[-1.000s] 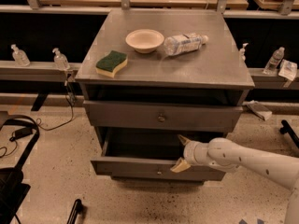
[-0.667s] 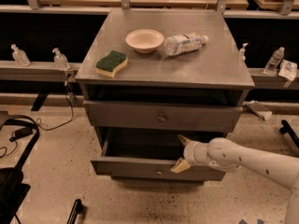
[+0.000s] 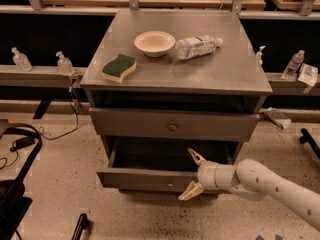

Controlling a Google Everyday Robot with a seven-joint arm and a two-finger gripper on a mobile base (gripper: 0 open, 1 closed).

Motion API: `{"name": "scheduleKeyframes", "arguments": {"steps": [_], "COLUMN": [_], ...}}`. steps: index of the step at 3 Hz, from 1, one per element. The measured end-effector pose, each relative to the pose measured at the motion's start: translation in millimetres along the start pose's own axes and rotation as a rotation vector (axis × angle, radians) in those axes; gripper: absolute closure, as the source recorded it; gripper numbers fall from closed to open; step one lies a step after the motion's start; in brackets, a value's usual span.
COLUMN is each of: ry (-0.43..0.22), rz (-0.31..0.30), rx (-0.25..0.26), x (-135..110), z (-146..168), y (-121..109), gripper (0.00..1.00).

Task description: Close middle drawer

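Observation:
The middle drawer (image 3: 145, 178) is a grey metal drawer with a small round knob (image 3: 171, 184). It stands pulled out from the cabinet (image 3: 225, 74), and its dark inside shows. My gripper (image 3: 194, 174) is at the right part of the drawer's front panel, just right of the knob. It is open, with one cream finger (image 3: 196, 157) above the panel's top edge and the other (image 3: 191, 191) below its front. The white arm reaches in from the lower right.
Above it is another grey drawer front (image 3: 172, 126) with a darker knob. On the cabinet top lie a green sponge (image 3: 119, 67), a bowl (image 3: 154, 43) and a plastic bottle (image 3: 197, 46). Cables (image 3: 20, 144) lie on the floor at left.

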State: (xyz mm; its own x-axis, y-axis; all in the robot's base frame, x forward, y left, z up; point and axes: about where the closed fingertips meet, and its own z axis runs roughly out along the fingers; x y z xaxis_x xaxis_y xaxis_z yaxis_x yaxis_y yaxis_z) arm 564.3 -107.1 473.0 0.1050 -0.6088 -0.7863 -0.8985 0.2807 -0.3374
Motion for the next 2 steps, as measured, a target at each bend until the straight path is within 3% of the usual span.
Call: {"name": "scheduleKeyframes", "arguments": {"steps": [1, 2], "ry": [-0.197, -0.267], "rz": [0.045, 0.086], "rx": [-0.06, -0.136], "x": [-42, -58], "z": [-23, -42], "y": [37, 70], "gripper": [0.0, 0.15]}}
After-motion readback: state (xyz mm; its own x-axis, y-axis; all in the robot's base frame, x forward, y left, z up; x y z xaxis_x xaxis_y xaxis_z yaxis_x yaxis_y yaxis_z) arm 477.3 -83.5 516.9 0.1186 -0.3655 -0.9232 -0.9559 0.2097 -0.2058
